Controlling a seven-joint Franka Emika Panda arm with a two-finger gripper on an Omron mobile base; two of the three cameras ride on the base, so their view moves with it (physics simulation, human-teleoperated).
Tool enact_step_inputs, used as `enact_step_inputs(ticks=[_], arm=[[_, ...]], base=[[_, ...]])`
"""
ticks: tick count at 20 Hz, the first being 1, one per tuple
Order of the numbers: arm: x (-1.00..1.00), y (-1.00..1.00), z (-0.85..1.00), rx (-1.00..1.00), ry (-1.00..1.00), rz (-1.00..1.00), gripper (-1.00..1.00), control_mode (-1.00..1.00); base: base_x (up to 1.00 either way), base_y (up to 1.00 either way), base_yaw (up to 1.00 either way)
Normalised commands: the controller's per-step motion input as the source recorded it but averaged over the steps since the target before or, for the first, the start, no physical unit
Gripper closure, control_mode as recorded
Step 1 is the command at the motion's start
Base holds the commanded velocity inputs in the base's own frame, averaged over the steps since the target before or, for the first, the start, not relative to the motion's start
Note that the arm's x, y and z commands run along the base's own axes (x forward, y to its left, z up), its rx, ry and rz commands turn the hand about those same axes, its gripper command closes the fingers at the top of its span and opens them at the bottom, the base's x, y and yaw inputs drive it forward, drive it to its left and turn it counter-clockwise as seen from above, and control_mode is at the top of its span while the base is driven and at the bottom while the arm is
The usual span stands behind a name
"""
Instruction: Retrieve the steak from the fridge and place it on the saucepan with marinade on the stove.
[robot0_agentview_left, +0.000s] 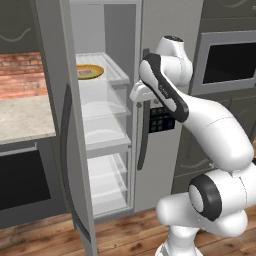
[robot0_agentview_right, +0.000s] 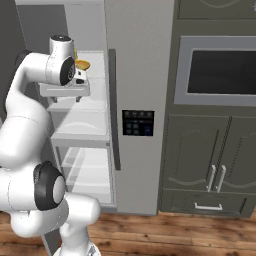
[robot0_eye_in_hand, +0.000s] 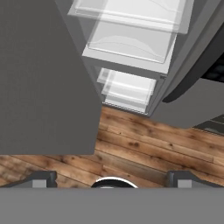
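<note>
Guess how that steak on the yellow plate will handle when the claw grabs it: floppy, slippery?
The steak looks thin and flat, so probably limp and light. It lies on the yellow plate on an upper fridge shelf, so a push may slide it or shift the plate. Slipperiness can't be judged at this size.

The white arm rose from its base, bent at the elbow and reached up and forward. Its wrist turned the hand downward, so the gripper (robot0_eye_in_hand: 112, 177) pointed at the floor. The two dark fingertips (robot0_eye_in_hand: 41, 178) stood wide apart, with nothing held between them.
</note>
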Motion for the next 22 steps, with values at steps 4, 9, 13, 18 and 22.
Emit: enact_step_inputs(ticks=[4,9,13,18,22], arm=[[0.00,0.00,0.00,0.00,0.00,0.00,-1.00,-1.00],[0.00,0.08,-0.04,-0.01,0.00,0.00,-1.00,1.00],[0.00,0.00,0.00,0.00,0.00,0.00,-1.00,1.00],[0.00,0.00,0.00,0.00,0.00,0.00,-1.00,1.00],[0.00,0.00,0.00,0.00,0.00,0.00,-1.00,1.00]], base=[[0.00,0.00,0.00],[0.01,0.22,-0.01],[0.20,0.15,-0.02],[0.48,0.09,-0.01],[0.64,0.00,0.00]])
